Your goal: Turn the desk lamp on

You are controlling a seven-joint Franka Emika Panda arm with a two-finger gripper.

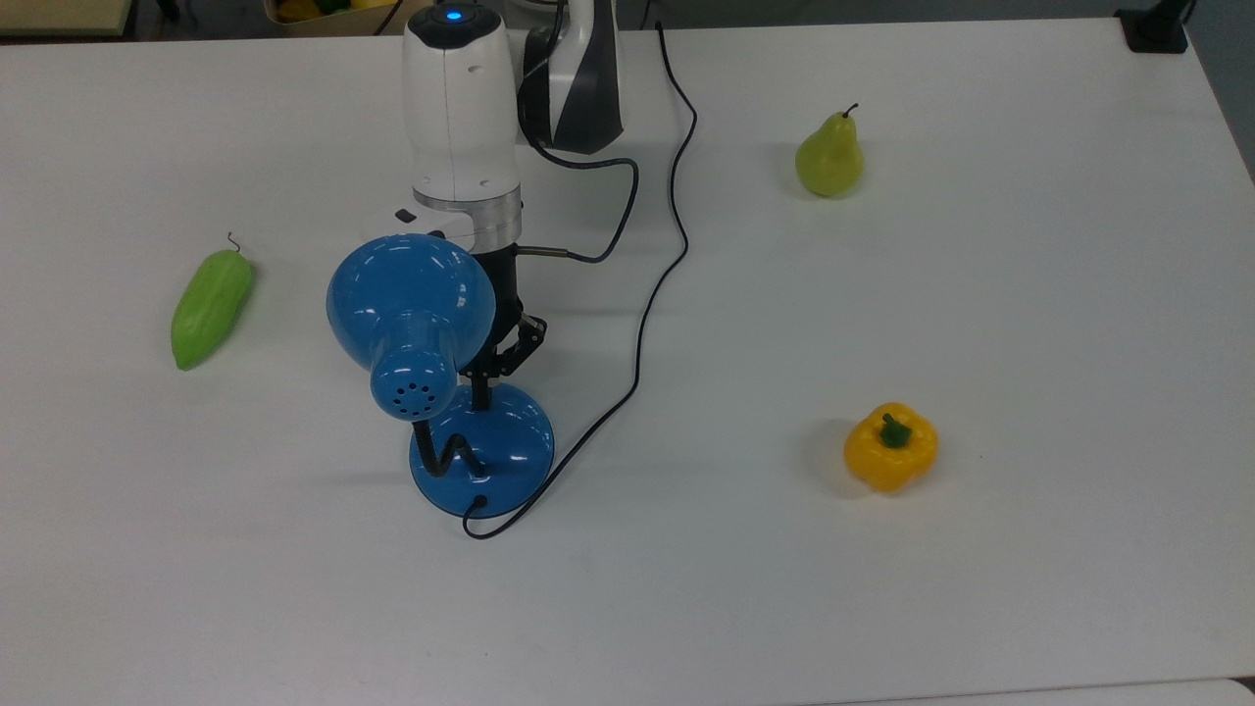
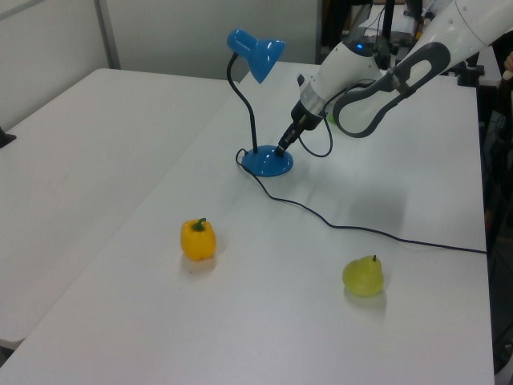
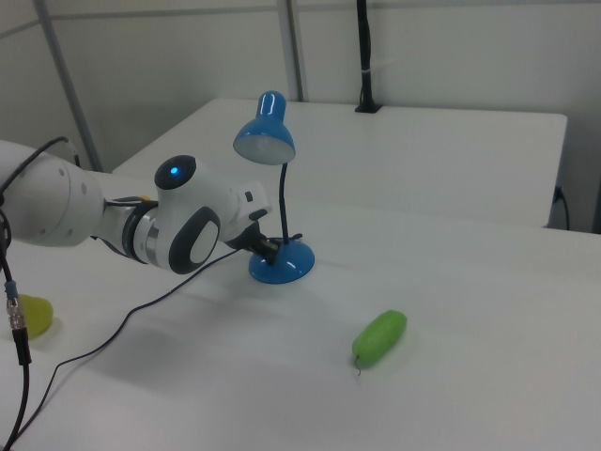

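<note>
White tabletop around you: the desk lamp [image 1: 431, 392] sits centre-left in the top view, gripper [image 1: 480, 384] touching its base's [image 1: 510, 441] upper rim. Press downward in frame there; the fingers are shut, holding nothing.

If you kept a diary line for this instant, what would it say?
gripper tip at desk lamp base | lamp unlit | pepper, pear apart

Bright, even light; soft shadows

The top view looks steeply down on the white surface [image 1: 882, 588]. The left view and the right view look obliquely from opposite sides, farther back. All share the desk lamp [image 1: 480, 446] [image 2: 267, 162] [image 3: 281, 263].
</note>
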